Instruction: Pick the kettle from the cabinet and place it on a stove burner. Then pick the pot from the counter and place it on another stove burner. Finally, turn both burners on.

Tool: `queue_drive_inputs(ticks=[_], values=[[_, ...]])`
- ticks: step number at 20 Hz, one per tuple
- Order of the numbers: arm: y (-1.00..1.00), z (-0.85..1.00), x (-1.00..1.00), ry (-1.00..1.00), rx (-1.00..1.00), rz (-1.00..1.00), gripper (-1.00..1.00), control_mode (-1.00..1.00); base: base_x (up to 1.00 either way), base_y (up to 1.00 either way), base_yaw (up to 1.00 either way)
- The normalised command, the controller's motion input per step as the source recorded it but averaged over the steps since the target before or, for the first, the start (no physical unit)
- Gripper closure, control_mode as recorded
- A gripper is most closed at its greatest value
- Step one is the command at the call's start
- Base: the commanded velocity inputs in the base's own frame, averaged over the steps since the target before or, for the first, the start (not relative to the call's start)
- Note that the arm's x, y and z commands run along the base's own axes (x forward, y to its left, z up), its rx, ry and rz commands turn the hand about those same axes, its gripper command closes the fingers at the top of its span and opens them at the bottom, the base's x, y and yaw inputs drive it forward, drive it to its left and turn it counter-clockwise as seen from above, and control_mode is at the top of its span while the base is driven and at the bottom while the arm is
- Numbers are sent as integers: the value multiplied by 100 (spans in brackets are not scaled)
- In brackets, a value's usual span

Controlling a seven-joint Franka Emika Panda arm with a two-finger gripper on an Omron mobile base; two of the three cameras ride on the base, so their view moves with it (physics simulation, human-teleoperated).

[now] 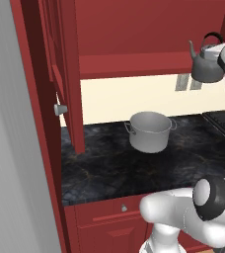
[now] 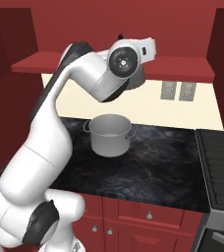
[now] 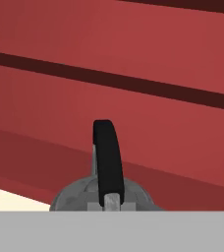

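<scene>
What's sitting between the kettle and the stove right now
Nothing visible blocks the way. The kettle hangs in the air beside the stove, while the pot sits on the counter on the far side from the stove, off that path.

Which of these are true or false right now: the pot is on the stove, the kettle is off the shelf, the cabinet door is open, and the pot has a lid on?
1. The pot is on the stove: false, it stands on the counter.
2. The kettle is off the shelf: true, it hangs in the air.
3. The cabinet door is open: true.
4. The pot has a lid on: false, it is open.
</scene>
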Motion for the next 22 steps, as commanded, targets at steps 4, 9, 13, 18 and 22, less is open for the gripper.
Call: queue_drive_inputs(ticks=[4, 9, 13, 18, 22], values=[[15, 12, -55, 8, 0, 0, 100, -100, 0, 0, 0], [13, 1, -54, 6, 0, 0, 100, -100, 0, 0, 0], [12, 0, -55, 4, 0, 0, 100, -100, 0, 0, 0], [20, 0, -50, 5, 0, 0, 100, -100, 0, 0, 0], [18, -2, -46, 3, 0, 0, 100, -100, 0, 0, 0]])
